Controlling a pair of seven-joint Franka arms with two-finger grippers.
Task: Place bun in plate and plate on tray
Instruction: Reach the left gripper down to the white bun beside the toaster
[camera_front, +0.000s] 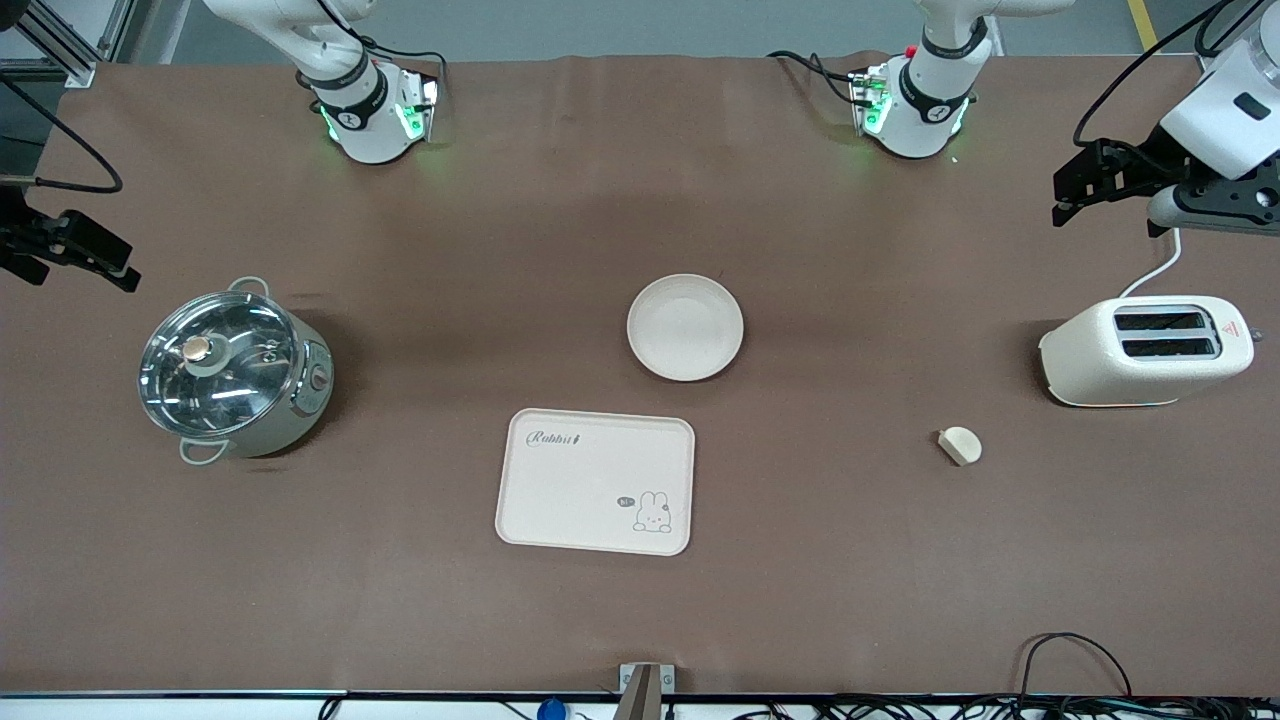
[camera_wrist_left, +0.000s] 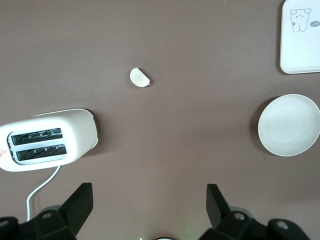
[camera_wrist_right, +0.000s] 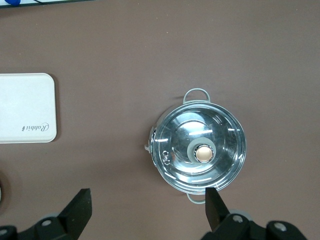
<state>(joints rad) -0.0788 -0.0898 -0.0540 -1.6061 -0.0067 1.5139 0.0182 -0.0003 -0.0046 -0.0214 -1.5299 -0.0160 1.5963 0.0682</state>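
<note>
Bun (camera_front: 960, 445) lay loose near toaster (camera_front: 1145, 352) — best pinched across flat cut. Left gripper (camera_wrist_left: 147, 202) hovered over table (camera_front: 400, 600), jaws released; right gripper (camera_wrist_right: 147, 205) waited over pot (camera_wrist_right: 200, 151), released too.

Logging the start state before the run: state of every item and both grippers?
bun: loose on the table, near the toaster
plate: empty, on the table, off the tray
tray: empty
toaster: both slots empty
pot: glass lid on
left gripper: fingers open, holding nothing, waiting above the table
right gripper: fingers open, holding nothing, by the pot
</note>
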